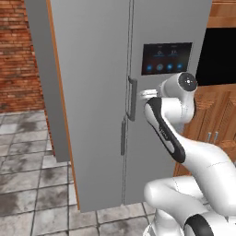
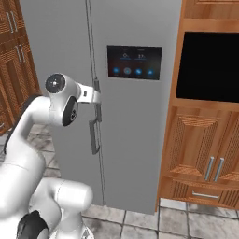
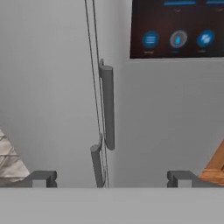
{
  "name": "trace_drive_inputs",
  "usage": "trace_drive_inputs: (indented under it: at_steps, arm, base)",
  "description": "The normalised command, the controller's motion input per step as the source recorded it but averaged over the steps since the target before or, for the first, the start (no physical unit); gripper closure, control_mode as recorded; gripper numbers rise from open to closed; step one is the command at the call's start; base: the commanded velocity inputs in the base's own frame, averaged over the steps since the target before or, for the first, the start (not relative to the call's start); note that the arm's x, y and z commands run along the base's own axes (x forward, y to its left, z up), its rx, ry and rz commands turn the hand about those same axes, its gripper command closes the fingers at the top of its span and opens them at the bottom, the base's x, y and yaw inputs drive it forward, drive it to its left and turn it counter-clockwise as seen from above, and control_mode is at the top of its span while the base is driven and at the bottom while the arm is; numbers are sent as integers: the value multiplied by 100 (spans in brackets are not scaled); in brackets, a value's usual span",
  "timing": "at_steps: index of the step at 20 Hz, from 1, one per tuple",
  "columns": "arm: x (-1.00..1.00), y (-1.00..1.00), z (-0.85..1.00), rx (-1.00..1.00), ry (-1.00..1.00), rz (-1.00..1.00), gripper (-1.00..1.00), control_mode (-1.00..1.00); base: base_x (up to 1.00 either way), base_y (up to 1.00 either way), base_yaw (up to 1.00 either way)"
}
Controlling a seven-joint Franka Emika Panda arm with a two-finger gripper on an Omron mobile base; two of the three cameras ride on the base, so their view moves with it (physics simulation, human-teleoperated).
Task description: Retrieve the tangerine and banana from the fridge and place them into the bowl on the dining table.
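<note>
The grey fridge (image 1: 92,92) stands with both doors shut, so the tangerine and banana are hidden inside. My gripper (image 3: 112,179) is open, its two fingertips (image 3: 43,178) spread wide, and it faces the door seam at close range. The right door's dark vertical handle (image 3: 108,107) is straight ahead, and the shorter left door handle (image 3: 97,166) sits lower beside it. From the base, the gripper (image 1: 139,95) hovers just short of the right door handle (image 1: 132,99); the other side shows the gripper (image 2: 95,95) by that handle (image 2: 97,109). The bowl and dining table are out of view.
A dark dispenser panel (image 2: 134,61) with blue icons sits on the right door. Brown wooden cabinets (image 2: 200,154) and a black recess (image 2: 210,65) flank the fridge on the right. A brick wall (image 1: 18,60) and grey tiled floor (image 1: 27,184) lie to the left.
</note>
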Motion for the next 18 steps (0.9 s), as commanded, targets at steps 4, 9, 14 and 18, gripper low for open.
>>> trace_drive_inputs:
  at_steps: [4,9,14,18]
  arm:
    - [60,0,-23,0,2,0,-100,-100]
    - [60,0,-36,0,0,0,-100,-100]
    - [55,0,-41,0,-2,0,-100,-100]
    - [68,0,-17,0,-3,0,-100,-100]
  base:
    - [0,0,0]
    - [0,0,0]
    - [0,0,0]
    - [0,0,0]
